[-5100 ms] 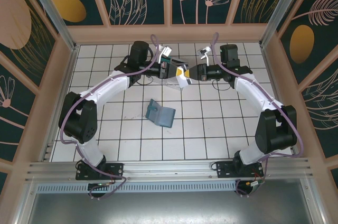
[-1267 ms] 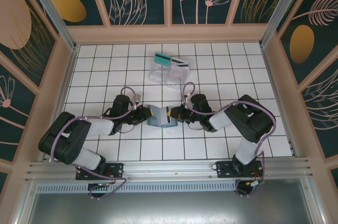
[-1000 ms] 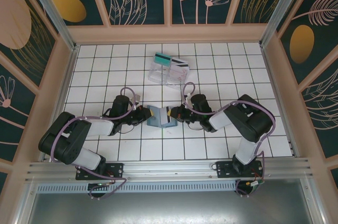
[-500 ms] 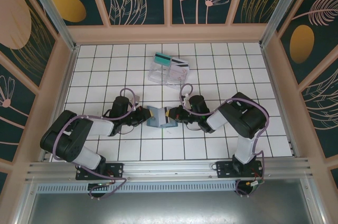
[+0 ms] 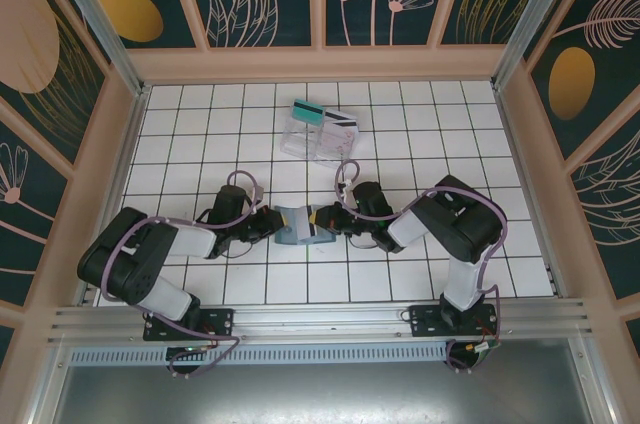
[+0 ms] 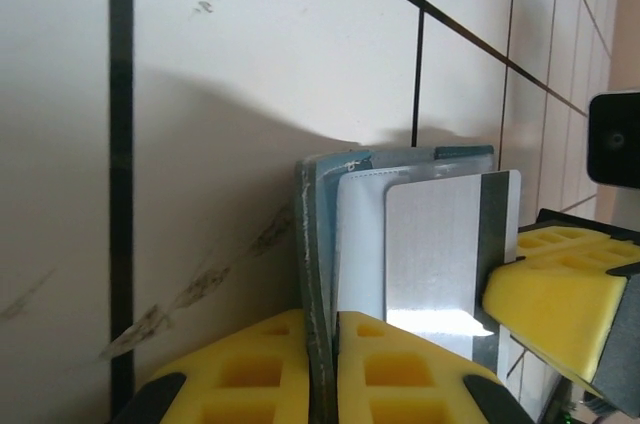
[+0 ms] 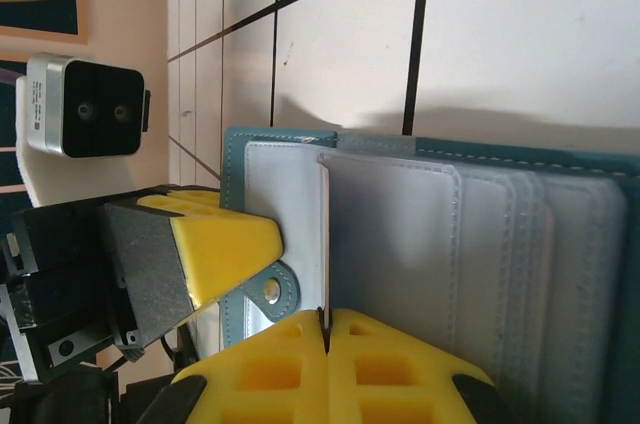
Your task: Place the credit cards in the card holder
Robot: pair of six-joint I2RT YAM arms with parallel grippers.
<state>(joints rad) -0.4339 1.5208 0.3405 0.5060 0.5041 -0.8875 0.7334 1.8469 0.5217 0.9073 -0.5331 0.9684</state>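
Observation:
The card holder [image 5: 297, 227] stands open on the white tiles between both grippers. My left gripper [image 5: 268, 223] is shut on the edge of its dark-teal flap [image 6: 318, 244], its yellow fingers [image 6: 240, 369] pressed either side. My right gripper [image 7: 326, 316] is shut on a whitish credit card with a dark stripe [image 6: 440, 244]. Seen edge-on, that card [image 7: 323, 234] stands against the blue-grey slot pockets [image 7: 480, 244]. Two more credit cards, one teal [image 5: 307, 110] and one whitish with a dark stripe [image 5: 341, 119], lie on the clear tray [image 5: 318, 139].
The clear tray sits at the back centre of the tiled table [image 5: 200, 144]. Wooden walls [image 5: 115, 174] close in the left, right and back. Both arms lie low and folded, near the table's front half.
About five seconds ago both grippers were up at the tray; now they are at the holder. Over the last second the right gripper and card edged left against the holder, which is still open.

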